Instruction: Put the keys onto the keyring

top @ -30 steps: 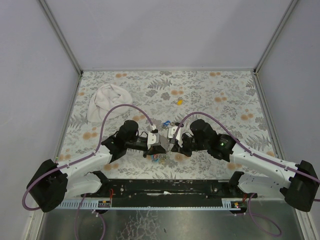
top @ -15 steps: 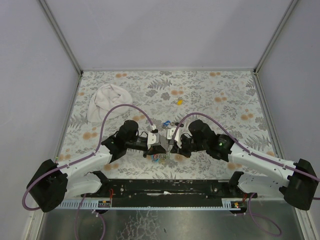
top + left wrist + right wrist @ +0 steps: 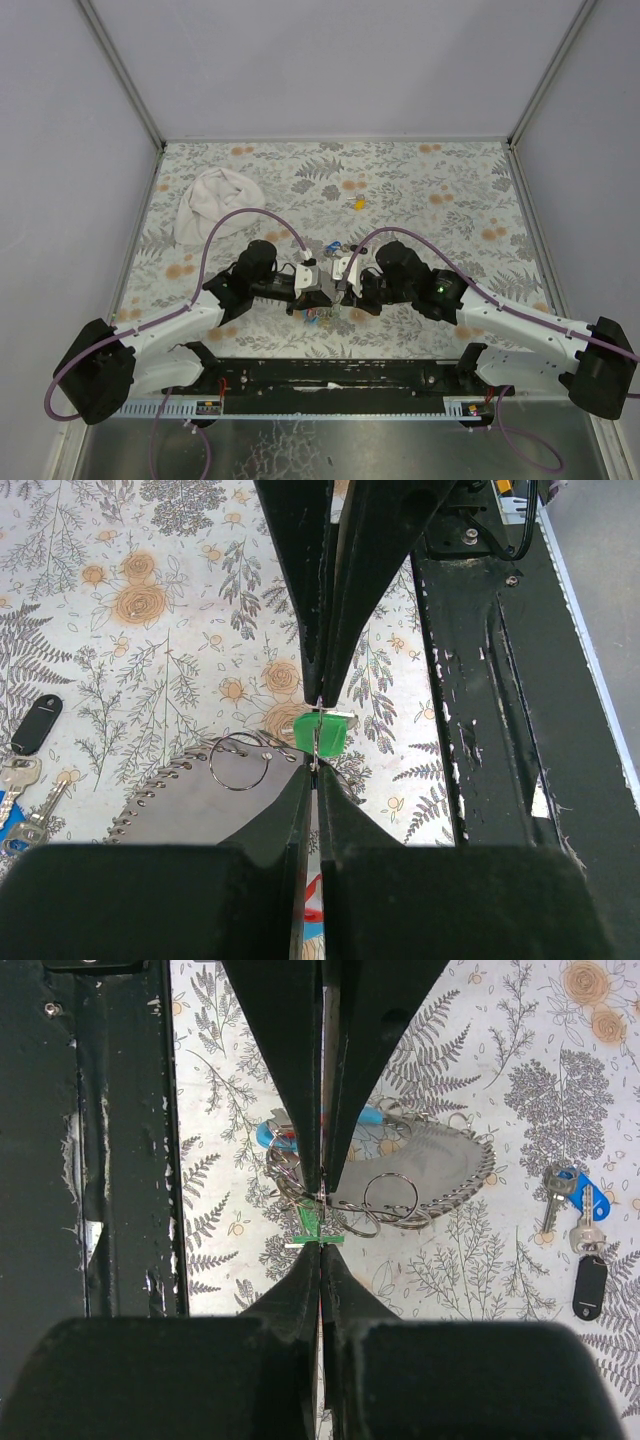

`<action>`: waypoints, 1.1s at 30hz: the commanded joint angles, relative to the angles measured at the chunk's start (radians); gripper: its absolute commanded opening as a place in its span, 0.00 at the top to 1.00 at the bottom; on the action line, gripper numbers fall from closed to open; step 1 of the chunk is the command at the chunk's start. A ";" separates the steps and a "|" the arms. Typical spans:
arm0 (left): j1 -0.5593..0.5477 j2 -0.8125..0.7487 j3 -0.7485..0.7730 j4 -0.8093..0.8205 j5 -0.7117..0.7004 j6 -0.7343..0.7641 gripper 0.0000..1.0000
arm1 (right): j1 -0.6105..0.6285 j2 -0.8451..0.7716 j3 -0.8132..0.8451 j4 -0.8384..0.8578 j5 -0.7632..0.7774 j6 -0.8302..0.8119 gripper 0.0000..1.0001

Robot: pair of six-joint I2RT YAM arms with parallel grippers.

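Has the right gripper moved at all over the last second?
Yes. The right gripper has edged slightly left, toward the left gripper, while the yellow key beyond it stays put.

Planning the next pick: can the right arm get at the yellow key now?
Probably not yet. The right gripper is shut, tip to tip with the left gripper at the green key, so it looks busy. The yellow key itself lies alone on the table beyond, nothing in the way.

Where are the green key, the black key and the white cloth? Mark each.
green key (image 3: 322,732), left wrist view, on its green plastic head.
black key (image 3: 591,1286), right wrist view, on its black head.
white cloth (image 3: 215,200), top external view, middle of the bundle.
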 commanded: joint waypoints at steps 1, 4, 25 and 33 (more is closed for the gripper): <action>-0.006 -0.009 0.031 0.049 0.015 -0.001 1.00 | 0.012 -0.022 0.036 0.023 0.031 -0.012 1.00; -0.005 -0.010 0.031 0.047 0.014 -0.002 1.00 | 0.013 -0.021 0.037 0.021 0.033 -0.014 1.00; -0.006 -0.004 0.035 0.044 0.012 -0.001 1.00 | 0.020 -0.023 0.038 0.026 0.025 -0.012 1.00; -0.005 -0.002 0.036 0.047 0.011 -0.004 1.00 | 0.021 -0.023 0.040 0.029 0.011 -0.012 1.00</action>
